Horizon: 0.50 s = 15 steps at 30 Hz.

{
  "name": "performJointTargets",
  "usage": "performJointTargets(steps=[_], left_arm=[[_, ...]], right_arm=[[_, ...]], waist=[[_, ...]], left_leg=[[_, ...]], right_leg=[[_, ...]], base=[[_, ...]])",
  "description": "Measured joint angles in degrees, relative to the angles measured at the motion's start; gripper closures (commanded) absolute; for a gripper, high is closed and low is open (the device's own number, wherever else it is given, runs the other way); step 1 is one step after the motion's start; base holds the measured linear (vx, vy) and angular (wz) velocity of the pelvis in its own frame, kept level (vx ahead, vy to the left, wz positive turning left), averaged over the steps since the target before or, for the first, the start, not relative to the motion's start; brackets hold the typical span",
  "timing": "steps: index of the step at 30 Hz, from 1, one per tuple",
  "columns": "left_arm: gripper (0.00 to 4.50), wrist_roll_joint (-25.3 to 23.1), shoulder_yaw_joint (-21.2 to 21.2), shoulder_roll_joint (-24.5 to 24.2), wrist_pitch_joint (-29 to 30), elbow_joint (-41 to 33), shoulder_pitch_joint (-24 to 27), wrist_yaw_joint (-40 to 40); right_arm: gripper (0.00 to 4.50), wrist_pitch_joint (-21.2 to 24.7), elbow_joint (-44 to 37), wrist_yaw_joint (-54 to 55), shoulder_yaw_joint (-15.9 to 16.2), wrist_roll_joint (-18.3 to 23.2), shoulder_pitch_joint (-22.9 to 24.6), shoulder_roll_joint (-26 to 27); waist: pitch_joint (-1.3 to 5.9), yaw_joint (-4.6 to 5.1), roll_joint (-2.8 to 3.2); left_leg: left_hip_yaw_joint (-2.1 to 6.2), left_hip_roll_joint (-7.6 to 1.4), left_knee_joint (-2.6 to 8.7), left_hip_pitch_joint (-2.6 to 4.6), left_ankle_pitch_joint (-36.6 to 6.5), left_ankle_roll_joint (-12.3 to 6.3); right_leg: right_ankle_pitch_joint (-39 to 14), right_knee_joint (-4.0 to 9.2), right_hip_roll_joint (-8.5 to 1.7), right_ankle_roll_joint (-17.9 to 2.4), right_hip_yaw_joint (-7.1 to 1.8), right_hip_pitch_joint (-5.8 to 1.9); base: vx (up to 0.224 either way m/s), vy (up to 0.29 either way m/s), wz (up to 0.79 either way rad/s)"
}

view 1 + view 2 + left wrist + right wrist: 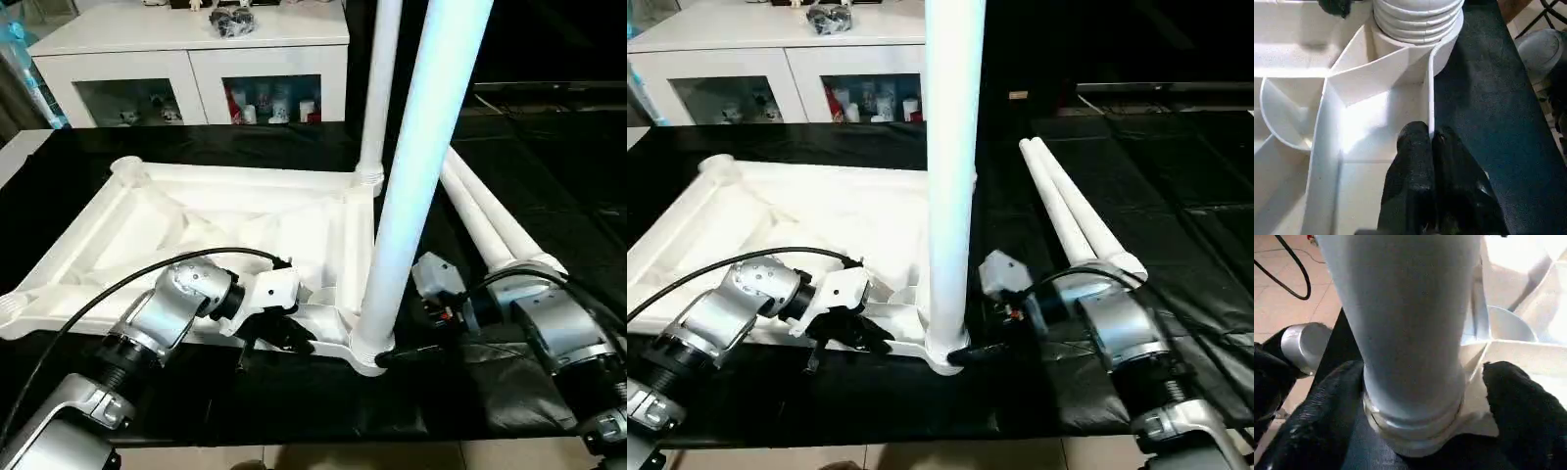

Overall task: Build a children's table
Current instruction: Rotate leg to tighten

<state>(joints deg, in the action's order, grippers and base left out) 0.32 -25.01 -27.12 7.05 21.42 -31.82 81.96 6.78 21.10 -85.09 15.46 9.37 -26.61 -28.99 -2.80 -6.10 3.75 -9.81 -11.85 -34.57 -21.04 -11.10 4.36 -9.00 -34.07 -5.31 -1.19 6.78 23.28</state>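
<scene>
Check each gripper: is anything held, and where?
Left gripper is shut on the tabletop's near rim wall. Right gripper's fingers straddle the upright leg's base; a firm hold can't be told.

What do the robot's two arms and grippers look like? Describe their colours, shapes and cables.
Both forearms are silver metal cylinders with black ribbed joint sections. A black cable loops over the left arm, and another runs along the right arm. A white housing sits behind the left gripper. The fingers are black, rounded and matte.

We see the tabletop (196,235) lying underside up on black cloth (549,176), two legs (416,166) standing in its sockets, two spare legs (485,220) lying beside. Our left gripper (289,338) sits at its near rim, right gripper (397,357) by the corner socket.
</scene>
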Motion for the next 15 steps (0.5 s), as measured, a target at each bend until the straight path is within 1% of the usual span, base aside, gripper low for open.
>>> performJointTargets(steps=[1,2,5,6,7,11,15], left_arm=[[4.5,0.0,0.0,0.0,-0.1,0.0,0.0,0.1],[4.5,0.0,0.0,0.0,-0.2,0.0,0.0,0.1],[4.5,0.0,-0.1,0.0,-0.5,0.0,0.0,0.1],[4.5,0.0,-0.1,0.0,-0.7,0.0,0.0,0.1],[4.5,0.0,-0.1,0.0,-0.8,0.1,0.0,0.1],[4.5,0.0,-0.1,0.0,-0.9,0.2,0.0,0.1],[4.5,0.0,-0.1,0.0,-1.1,0.3,0.0,0.1]], right_arm=[[0.59,-0.1,0.1,0.0,0.1,0.0,0.0,0.2],[0.83,-0.2,0.3,-0.1,0.2,0.0,-0.1,0.3],[0.88,-0.7,0.5,-0.6,0.4,0.1,-0.1,0.4],[1.15,-0.7,0.5,-0.7,0.5,0.1,-0.1,0.4],[1.15,-0.8,0.5,-0.8,0.5,0.2,-0.1,0.4],[1.58,-0.8,0.6,-1.4,0.7,0.2,-0.1,0.4],[1.73,-0.8,0.6,-1.5,0.7,0.2,-0.1,0.5]], waist=[[0.0,-0.03,0.0],[0.0,-0.05,-0.01],[0.0,-0.11,-0.01],[0.0,-0.12,-0.02],[0.0,-0.15,-0.02],[0.0,-0.17,-0.03],[0.0,-0.18,-0.04]], left_leg=[[0.0,0.0,0.0,0.0,0.0,0.0],[0.0,0.0,0.0,-0.01,0.0,0.0],[0.0,0.0,-0.01,-0.01,0.0,0.0],[0.0,0.0,-0.01,-0.01,0.0,0.0],[0.0,0.0,-0.01,0.0,0.0,0.0],[0.0,0.0,-0.02,0.0,0.0,-0.01],[0.0,0.0,-0.02,-0.01,0.0,-0.02]], right_leg=[[0.0,0.0,0.0,0.0,0.0,0.0],[0.0,0.0,0.0,0.0,0.0,0.0],[0.0,0.01,0.0,0.0,0.0,0.0],[0.0,0.0,0.0,0.0,0.0,0.0],[0.0,0.0,0.0,0.0,0.0,0.0],[0.0,-0.01,0.0,0.0,0.0,0.0],[0.0,-0.01,0.0,0.0,0.0,0.0]], base=[[0.0,0.0,0.0],[0.0,0.0,0.0],[0.0,0.0,0.0],[0.0,0.0,0.0],[0.0,0.0,0.0],[0.0,0.0,0.0],[0.0,0.0,0.0]])
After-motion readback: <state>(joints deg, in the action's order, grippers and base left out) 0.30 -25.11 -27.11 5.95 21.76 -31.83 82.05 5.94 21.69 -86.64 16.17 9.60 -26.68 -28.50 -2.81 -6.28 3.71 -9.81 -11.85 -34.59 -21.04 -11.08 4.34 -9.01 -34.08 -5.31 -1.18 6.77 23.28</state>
